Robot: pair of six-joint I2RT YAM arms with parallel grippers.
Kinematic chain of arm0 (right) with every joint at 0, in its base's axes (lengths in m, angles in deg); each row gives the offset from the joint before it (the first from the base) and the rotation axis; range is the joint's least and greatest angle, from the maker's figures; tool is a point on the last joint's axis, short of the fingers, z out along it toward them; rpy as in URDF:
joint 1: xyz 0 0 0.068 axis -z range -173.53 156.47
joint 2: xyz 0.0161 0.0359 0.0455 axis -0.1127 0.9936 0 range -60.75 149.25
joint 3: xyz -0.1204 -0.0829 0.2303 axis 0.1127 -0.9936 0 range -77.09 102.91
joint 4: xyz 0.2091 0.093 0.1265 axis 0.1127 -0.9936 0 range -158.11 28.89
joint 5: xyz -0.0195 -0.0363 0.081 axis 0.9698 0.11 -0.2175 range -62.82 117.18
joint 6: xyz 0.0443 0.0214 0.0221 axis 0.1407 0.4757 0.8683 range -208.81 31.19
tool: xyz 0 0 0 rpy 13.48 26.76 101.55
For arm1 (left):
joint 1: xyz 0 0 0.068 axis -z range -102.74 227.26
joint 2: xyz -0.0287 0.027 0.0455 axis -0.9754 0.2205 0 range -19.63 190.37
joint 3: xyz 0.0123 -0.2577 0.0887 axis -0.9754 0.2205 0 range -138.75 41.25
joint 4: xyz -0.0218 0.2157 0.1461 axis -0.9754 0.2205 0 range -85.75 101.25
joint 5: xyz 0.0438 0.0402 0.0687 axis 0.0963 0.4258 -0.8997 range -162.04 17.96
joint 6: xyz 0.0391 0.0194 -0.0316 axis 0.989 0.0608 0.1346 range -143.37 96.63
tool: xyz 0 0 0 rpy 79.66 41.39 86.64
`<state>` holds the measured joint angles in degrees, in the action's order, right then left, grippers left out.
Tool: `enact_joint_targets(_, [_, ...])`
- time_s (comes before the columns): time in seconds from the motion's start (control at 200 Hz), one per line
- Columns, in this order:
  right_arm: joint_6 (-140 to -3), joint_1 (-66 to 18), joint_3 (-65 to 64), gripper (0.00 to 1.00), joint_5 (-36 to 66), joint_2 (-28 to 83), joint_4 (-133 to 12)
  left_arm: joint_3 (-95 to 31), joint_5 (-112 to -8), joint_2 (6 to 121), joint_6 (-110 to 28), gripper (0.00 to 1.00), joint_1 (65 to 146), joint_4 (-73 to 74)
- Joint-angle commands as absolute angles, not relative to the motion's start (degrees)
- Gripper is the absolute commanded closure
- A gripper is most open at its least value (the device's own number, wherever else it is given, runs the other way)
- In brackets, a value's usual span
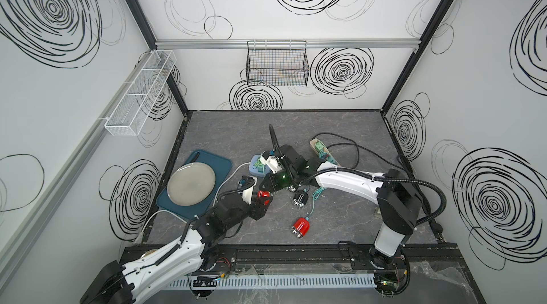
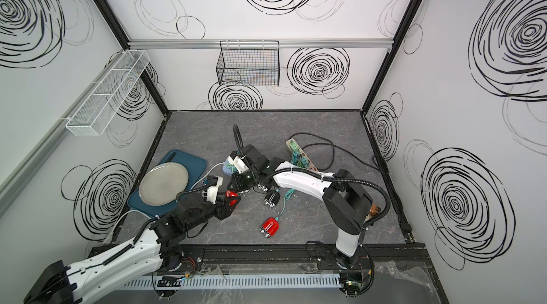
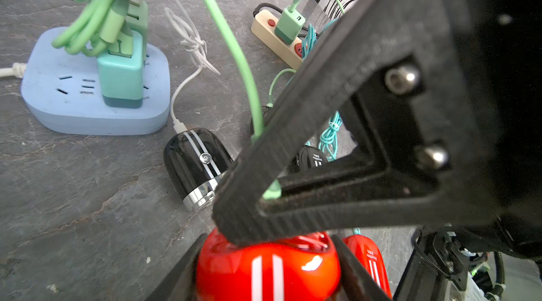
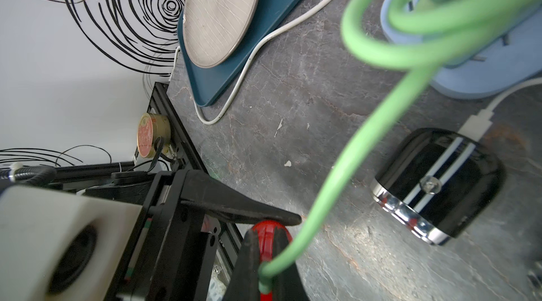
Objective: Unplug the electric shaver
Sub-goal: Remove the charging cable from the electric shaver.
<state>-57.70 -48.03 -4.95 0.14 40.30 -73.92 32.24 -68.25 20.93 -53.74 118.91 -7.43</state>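
A red electric shaver sits upright between the fingers of my left gripper, which is shut on its body. A green cable runs down from a green charger to the shaver's top. My right gripper is shut on the pale green plug at the cable's end, right above the red shaver. In the right wrist view the plug's tip reaches the red body. Whether it is still seated I cannot tell.
The charger stands in a blue power strip. A beige strip lies to the right of it. A black shaver on a white cable, a second black shaver and another red one lie nearby. A plate on a blue tray is at the left.
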Motion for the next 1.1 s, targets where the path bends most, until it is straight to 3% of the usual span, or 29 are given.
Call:
enact_joint_targets(0.0, [-58.4,-46.44,-3.12,1.0,2.8,36.37,-73.1,32.55,-68.47,22.0,-53.17,0.61,119.25,-1.98])
enact_joint_targets(0.175, [-62.01,-48.86,-0.22,1.0,13.57,36.64,-78.78,32.47,-68.31,22.69,-53.16,0.61,119.29,-2.3])
enact_joint_targets(0.35, [-61.79,-48.6,-0.28,1.0,13.93,35.93,-77.89,32.4,-68.35,22.91,-53.17,0.61,119.35,-2.36])
enact_joint_targets(0.525, [-57.6,-45.15,-3.43,1.0,2.26,35.33,-71.64,32.38,-68.34,23.0,-53.07,0.61,119.35,-2.34])
enact_joint_targets(0.695, [-59.12,-45.48,-2.35,1.0,4.84,35.08,-74.17,32.29,-68.26,23.52,-53.07,0.61,119.29,-2.62])
enact_joint_targets(0.886, [-63.27,-48.35,0.67,1.0,15.83,35.62,-79.98,32.29,-68.32,23.62,-53.07,0.61,119.48,-2.55])
enact_joint_targets(1.096, [-61.58,-47.24,-0.67,1.0,11.1,34.53,-76.4,32.29,-68.44,23.68,-53.09,0.61,119.63,-2.64])
